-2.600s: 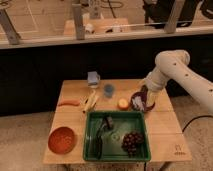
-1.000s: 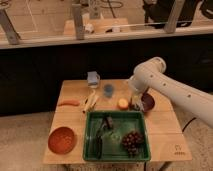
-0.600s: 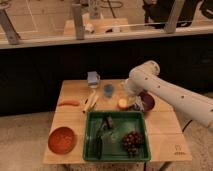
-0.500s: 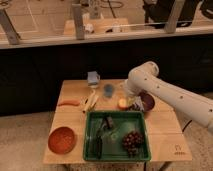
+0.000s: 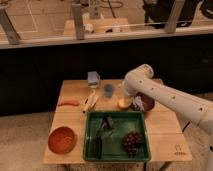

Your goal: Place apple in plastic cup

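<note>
The gripper has been swung in from the right and lowered toward the apple, seen on the table near the cup; whether it is grasped cannot be told.

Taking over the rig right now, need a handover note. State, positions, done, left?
Gripper: above the table, over the apple, arm reaching in from the right. Whether it has hold of the apple cannot be told.
Apple: on the table, between the plastic cup and the purple bowl.
Cup: upright, just behind and left of the apple, apple not in it.
Done: gripper is over the apple.
Left: make sure the apple is secured, lift it, carry it the short way left over the cup, release.
</note>
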Robot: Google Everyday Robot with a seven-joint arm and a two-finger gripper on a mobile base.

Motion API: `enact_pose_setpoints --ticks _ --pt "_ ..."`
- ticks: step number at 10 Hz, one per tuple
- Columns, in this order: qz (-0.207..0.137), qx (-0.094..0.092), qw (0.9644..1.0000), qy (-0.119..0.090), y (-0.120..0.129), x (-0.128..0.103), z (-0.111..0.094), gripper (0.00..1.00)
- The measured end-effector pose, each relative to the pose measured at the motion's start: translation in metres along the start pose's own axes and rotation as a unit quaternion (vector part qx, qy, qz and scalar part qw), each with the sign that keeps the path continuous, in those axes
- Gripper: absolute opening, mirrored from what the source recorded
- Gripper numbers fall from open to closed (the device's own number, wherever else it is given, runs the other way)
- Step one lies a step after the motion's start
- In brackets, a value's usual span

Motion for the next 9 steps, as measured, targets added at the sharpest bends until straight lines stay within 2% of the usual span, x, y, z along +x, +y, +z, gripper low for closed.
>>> enact_pose_setpoints --ticks 9 --pt "0.002 -0.036 0.9993 0.01 0.006 0.012 0.047 0.8"
